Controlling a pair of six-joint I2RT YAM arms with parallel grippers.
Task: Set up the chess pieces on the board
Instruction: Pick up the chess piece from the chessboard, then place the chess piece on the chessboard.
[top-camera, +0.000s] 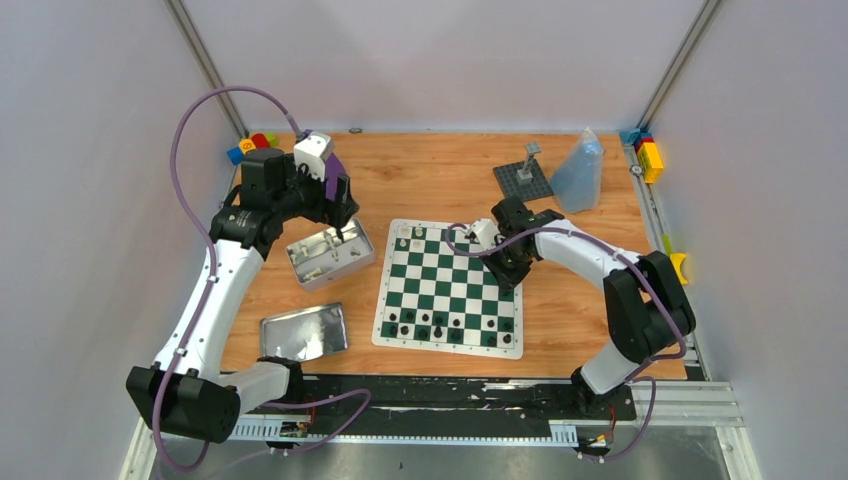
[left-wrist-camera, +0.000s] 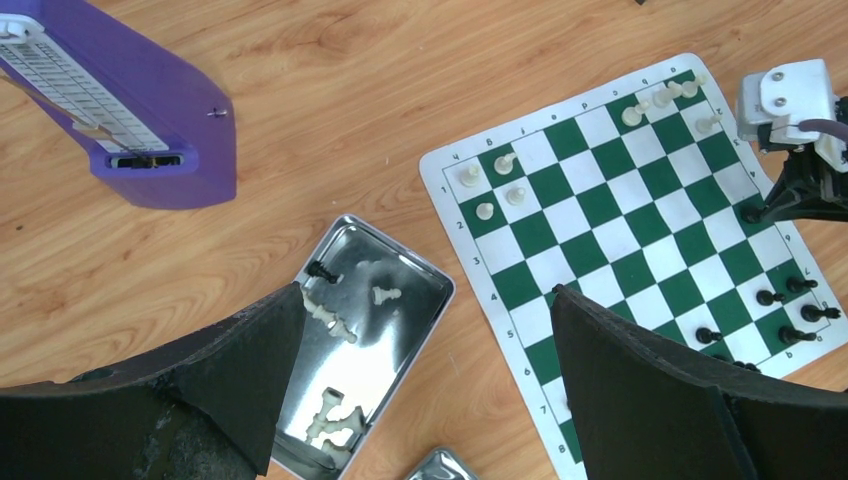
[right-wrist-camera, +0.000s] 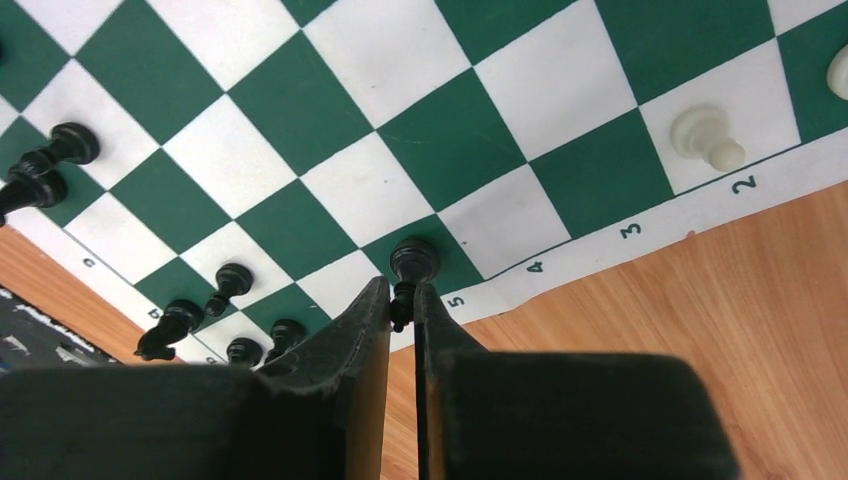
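The green-and-white board (top-camera: 450, 282) lies in the middle of the table. My right gripper (top-camera: 506, 264) is at its right edge, shut on a black pawn (right-wrist-camera: 413, 260) by the stem, over the square beside the "5" mark; its fingertips (right-wrist-camera: 402, 292) pinch it. More black chess pieces (top-camera: 440, 325) line the near rows, and a few white ones (top-camera: 410, 236) stand on the far rows. My left gripper (left-wrist-camera: 428, 292) hangs wide open and holds nothing above an open tin (left-wrist-camera: 375, 345). In the tin lie white pieces (left-wrist-camera: 330, 318) and one black piece (left-wrist-camera: 322, 271).
The tin's lid (top-camera: 303, 332) lies near the front left. A grey baseplate with a post (top-camera: 523, 178) and a clear bag (top-camera: 580, 172) sit at the back right. Coloured blocks (top-camera: 252, 145) are in the back corners. A purple object (left-wrist-camera: 130, 110) lies behind the tin.
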